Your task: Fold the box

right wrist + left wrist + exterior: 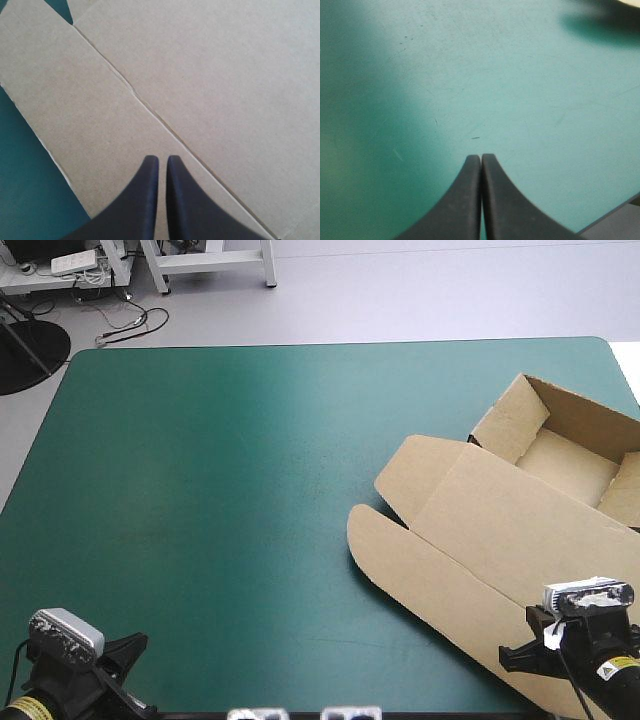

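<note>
The brown box [500, 530] lies at the table's right side as an open tray with its lid flat. The tray part [565, 450] has raised walls near the far right edge, and the lid with its rounded front flap [400, 555] reaches toward the table's front. My right gripper [162, 159] hovers over the lid's front flap beside a crease [150, 107], shut, with the board under it and nothing between the fingers. It shows at the front right [508, 654]. My left gripper [481, 157] is shut over bare cover at the front left corner [140, 642], far from the box.
The teal-green cover [230, 470] spreads bare over the left and middle of the table. The table's front edge [615, 220] shows close beside my left gripper. The box's far right part runs past the picture's edge in the high view.
</note>
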`<action>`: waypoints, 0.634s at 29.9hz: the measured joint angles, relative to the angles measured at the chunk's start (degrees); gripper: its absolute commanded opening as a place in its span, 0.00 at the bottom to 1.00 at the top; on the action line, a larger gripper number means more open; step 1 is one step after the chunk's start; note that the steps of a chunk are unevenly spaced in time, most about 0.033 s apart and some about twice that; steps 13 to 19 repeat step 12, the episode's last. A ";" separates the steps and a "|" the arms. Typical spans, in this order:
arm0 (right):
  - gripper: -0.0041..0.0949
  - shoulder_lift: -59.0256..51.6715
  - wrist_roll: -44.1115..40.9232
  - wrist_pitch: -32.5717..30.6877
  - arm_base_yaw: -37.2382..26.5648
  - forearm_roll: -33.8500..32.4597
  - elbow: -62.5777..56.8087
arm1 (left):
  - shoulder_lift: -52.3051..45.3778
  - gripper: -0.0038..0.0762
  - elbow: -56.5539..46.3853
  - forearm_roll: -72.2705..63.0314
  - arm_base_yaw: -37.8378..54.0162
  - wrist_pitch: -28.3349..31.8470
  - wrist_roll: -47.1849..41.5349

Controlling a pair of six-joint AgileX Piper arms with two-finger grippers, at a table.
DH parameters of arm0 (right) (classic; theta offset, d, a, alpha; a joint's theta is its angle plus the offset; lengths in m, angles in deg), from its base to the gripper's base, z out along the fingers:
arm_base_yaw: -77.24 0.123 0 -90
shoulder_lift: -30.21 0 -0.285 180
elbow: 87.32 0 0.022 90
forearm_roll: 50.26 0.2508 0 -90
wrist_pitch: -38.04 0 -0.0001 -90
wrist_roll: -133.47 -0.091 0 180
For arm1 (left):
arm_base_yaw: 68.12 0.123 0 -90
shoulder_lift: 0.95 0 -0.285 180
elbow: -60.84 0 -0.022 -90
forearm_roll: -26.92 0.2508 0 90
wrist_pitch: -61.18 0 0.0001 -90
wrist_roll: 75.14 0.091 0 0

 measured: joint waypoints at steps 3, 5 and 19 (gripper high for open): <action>0.08 -0.04 0.17 1.30 0.00 -0.34 -1.63 | -0.04 0.04 0.00 -0.94 0.00 0.00 1.84; 0.08 -0.04 0.22 1.66 0.00 -0.56 -1.84 | -0.11 0.04 0.00 -1.55 0.00 0.00 2.28; 0.08 -0.04 0.24 1.59 0.11 -0.50 -2.11 | -0.11 0.04 -0.04 -2.80 0.00 0.08 2.54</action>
